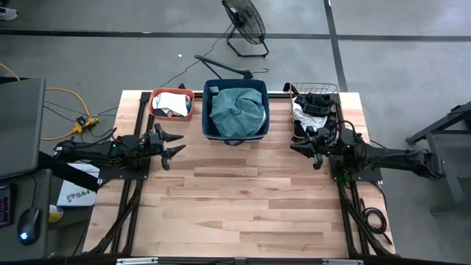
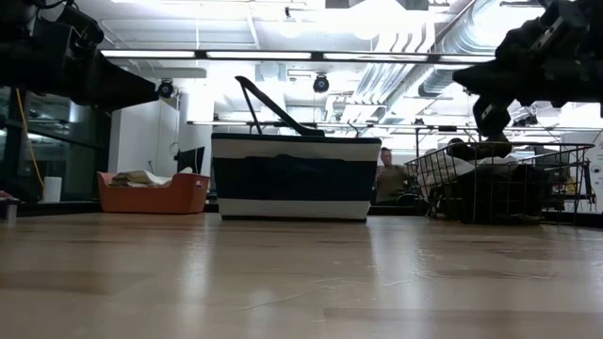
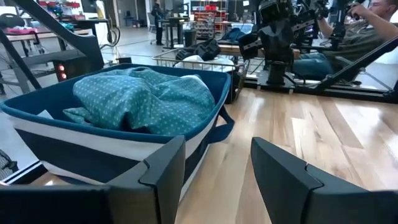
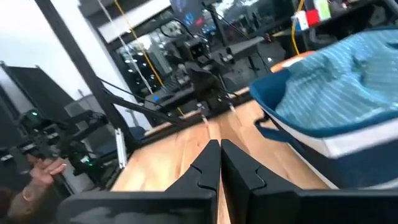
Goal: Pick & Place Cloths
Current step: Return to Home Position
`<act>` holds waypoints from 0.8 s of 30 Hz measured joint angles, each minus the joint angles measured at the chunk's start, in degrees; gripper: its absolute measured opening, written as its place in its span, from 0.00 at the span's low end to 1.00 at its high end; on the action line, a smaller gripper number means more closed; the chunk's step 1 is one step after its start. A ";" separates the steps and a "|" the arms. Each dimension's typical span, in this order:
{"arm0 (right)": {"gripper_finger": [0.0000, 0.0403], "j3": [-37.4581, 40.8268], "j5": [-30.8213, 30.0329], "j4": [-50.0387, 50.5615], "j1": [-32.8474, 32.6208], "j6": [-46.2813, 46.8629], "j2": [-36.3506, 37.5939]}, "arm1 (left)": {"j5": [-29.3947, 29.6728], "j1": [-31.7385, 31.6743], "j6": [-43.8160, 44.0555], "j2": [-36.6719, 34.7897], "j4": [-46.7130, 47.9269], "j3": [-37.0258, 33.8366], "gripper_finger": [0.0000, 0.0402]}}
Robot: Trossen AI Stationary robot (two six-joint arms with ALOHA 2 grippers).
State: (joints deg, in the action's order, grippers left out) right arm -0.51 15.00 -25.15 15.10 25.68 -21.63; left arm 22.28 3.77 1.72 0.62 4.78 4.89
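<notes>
Surface first: bare wood across the whole near half, no garment lying loose on it. At the far edge, centre, sat the blue bin with the teal cloth heaped to the brim. It was a bunched mound with no clear long axis and pointed no way in particular. To the right, the wire basket held black and white cloths. To the left, the orange basin carried a small white-and-dark pile.

The left gripper hung near the bin's left corner, aimed across at it, jaws spread and holding nothing. The right gripper hovered just in front of the basket, facing inward, jaws pressed together and empty.

Every cloth lay beyond and off to the side of both sets of jaws, all inside a container. The right arm was nearer the basket, the left nearer the basin. That reads as sorting done. My call: the coming move is only a retreat to rest, and nothing lay in either arm's path.
</notes>
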 joint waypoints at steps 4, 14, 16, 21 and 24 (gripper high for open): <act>0.01 0.00 0.03 4.78 1.12 -0.72 3.76 | -0.02 0.00 0.00 0.00 0.72 0.02 0.45; 0.01 0.04 -0.03 13.50 1.52 -6.26 10.54 | -0.11 0.00 0.07 0.00 1.81 0.13 0.45; 0.01 0.04 0.53 16.45 1.52 -6.37 11.04 | -0.13 0.00 0.07 0.00 1.81 0.15 0.45; 0.01 0.04 1.43 19.70 1.52 -5.94 11.34 | -0.24 0.00 0.07 0.00 1.81 0.24 0.45; 0.01 0.07 1.01 19.51 1.52 -5.43 11.34 | -0.24 0.00 0.07 0.00 1.81 0.24 0.45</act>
State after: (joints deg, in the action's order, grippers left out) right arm -0.45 16.01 -5.64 16.62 20.25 -10.28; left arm 22.04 3.77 1.78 0.62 6.59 5.13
